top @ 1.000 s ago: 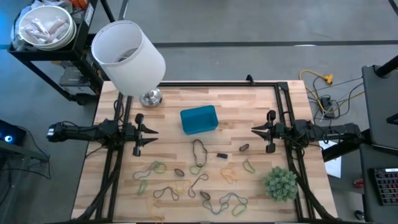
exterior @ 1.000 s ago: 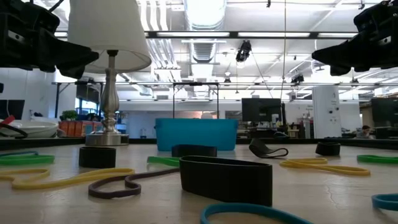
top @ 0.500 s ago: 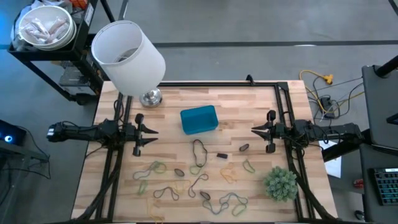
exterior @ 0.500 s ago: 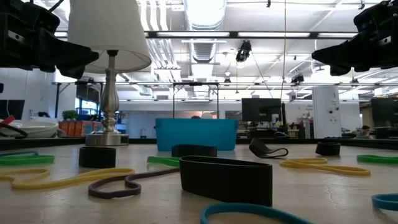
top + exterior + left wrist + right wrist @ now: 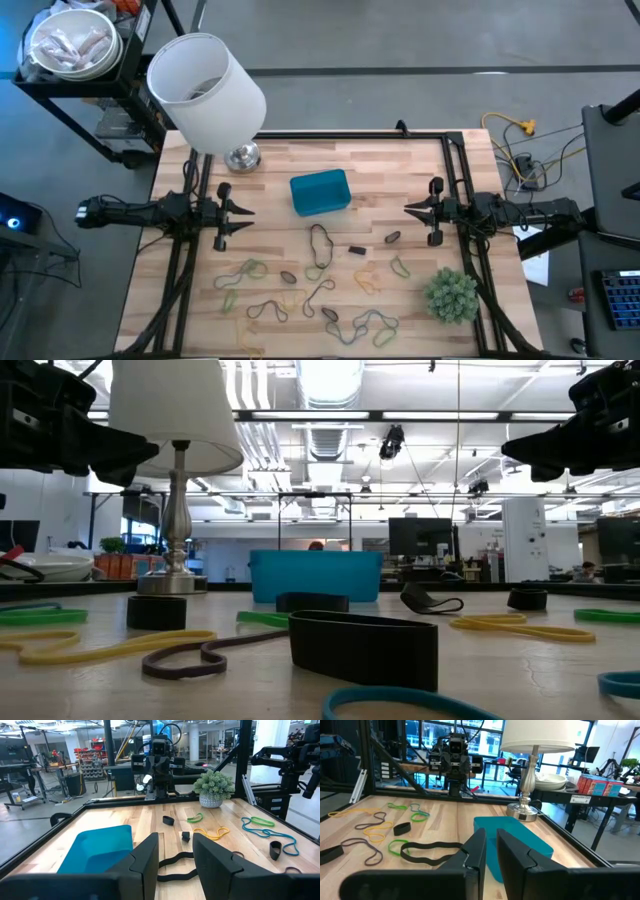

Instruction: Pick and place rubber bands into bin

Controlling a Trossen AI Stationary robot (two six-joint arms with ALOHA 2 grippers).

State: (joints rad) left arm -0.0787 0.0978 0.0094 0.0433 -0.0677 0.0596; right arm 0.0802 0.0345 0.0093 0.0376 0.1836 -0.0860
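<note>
The blue bin (image 5: pixel 320 192) sits on the far middle of the table, also seen in the low view (image 5: pixel 315 576). Rubber bands in green, yellow, tan and dark grey lie flat across the near half, among them a long dark loop (image 5: pixel 320 245) and a yellow one (image 5: pixel 210 833). My left gripper (image 5: pixel 250 210) hovers above the left side, pointing right, fingers apart (image 5: pixel 175 865). My right gripper (image 5: pixel 408 209) hovers above the right side, pointing left, with a narrow gap between its fingers (image 5: pixel 491 857). Neither touches anything.
A lamp with a big white shade (image 5: pixel 205 90) stands on its metal base (image 5: pixel 242 157) at the far left corner. A bushy green plant ball (image 5: pixel 450 295) sits at the near right. Black frame rails (image 5: pixel 470 180) run along the table's edges.
</note>
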